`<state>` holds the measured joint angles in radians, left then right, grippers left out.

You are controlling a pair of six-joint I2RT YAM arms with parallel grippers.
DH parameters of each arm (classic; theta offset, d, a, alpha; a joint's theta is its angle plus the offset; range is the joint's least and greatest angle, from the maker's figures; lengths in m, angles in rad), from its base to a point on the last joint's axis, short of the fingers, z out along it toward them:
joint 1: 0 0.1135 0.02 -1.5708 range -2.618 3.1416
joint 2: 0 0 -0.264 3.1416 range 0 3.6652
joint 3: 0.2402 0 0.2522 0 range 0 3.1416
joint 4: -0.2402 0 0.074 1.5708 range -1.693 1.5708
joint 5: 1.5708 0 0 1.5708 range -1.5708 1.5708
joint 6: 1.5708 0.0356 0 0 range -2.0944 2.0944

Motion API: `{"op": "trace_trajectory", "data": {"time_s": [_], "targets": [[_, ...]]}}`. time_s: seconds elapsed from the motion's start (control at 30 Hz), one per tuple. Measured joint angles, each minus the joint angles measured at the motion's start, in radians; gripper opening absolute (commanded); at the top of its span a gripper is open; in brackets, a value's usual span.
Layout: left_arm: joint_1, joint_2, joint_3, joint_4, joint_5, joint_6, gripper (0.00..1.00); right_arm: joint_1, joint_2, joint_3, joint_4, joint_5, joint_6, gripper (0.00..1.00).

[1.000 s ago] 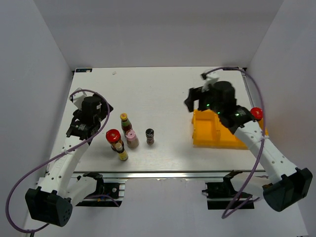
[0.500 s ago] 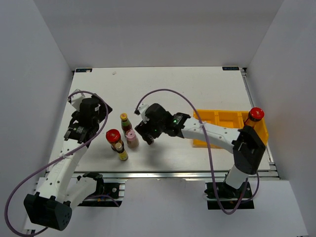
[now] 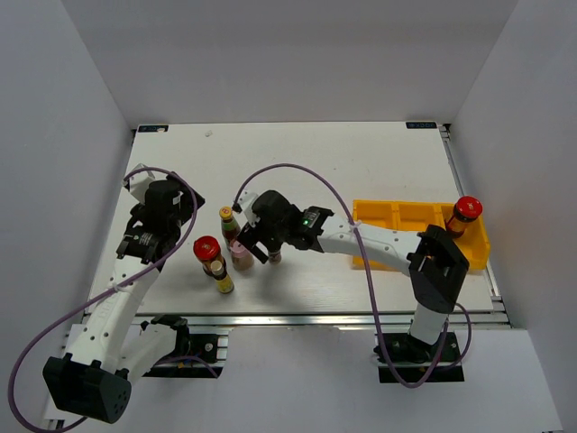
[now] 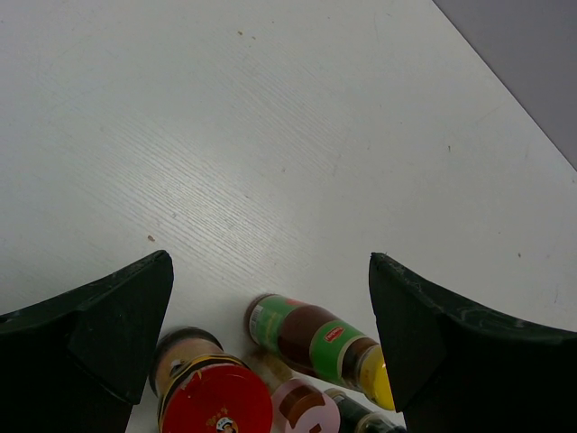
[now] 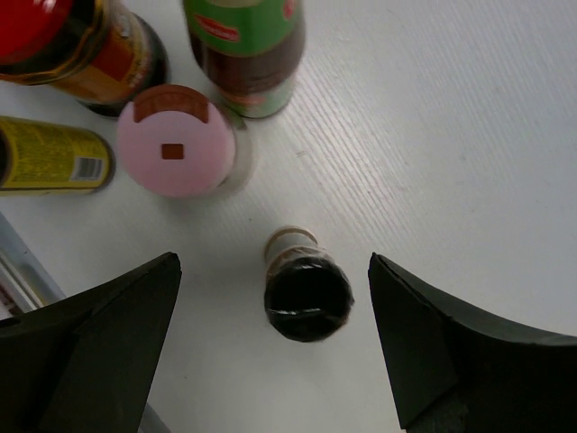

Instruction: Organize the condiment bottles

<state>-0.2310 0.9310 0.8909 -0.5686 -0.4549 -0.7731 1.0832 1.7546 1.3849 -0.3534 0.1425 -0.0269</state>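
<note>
Five bottles stand at the front left: a red-capped jar [image 3: 207, 250], a pink-capped bottle [image 3: 240, 253], a slim yellow-capped bottle [image 3: 226, 216], a second slim one [image 3: 223, 282] and a small black-capped bottle [image 3: 274, 256]. Another red-capped jar [image 3: 466, 212] stands at the right end of the yellow tray [image 3: 397, 216]. My right gripper [image 3: 261, 245] is open above the black-capped bottle [image 5: 306, 293], which lies between its fingers [image 5: 108, 343] in the right wrist view. My left gripper [image 3: 187, 207] is open and empty, just left of the group; the red cap [image 4: 212, 397] and the green-labelled bottle [image 4: 311, 338] show below it.
The right arm stretches from the front right across the table's middle, over the tray's left end. The pink cap [image 5: 176, 153] and a yellow-labelled bottle [image 5: 50, 158] are close to the left of the right gripper [image 5: 273, 262]. The table's front edge is just beyond the bottles.
My right arm has swung from above the yellow tray leftward across the table, and its open gripper is now over the black-capped bottle. The left arm has barely moved.
</note>
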Motion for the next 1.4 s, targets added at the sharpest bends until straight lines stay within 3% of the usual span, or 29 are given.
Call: {"op": "trace_trajectory", "data": {"time_s": [0.37, 0.8, 1.0, 1.4], "targets": [[0.0, 0.002, 0.0, 0.0, -0.001, 0.0, 0.98, 0.018, 0.101, 0.068, 0.053, -0.106, -0.033, 0.89], [0.0, 0.002, 0.0, 0.0, -0.002, 0.0, 0.98, 0.031, 0.182, 0.071, 0.17, -0.082, 0.005, 0.87], [0.0, 0.002, 0.0, 0.0, -0.002, -0.002, 0.98, 0.049, 0.183, 0.071, 0.202, -0.082, 0.047, 0.76], [0.0, 0.0, 0.0, -0.003, -0.003, -0.003, 0.98, 0.063, 0.169, 0.034, 0.251, -0.054, 0.109, 0.41]]}}
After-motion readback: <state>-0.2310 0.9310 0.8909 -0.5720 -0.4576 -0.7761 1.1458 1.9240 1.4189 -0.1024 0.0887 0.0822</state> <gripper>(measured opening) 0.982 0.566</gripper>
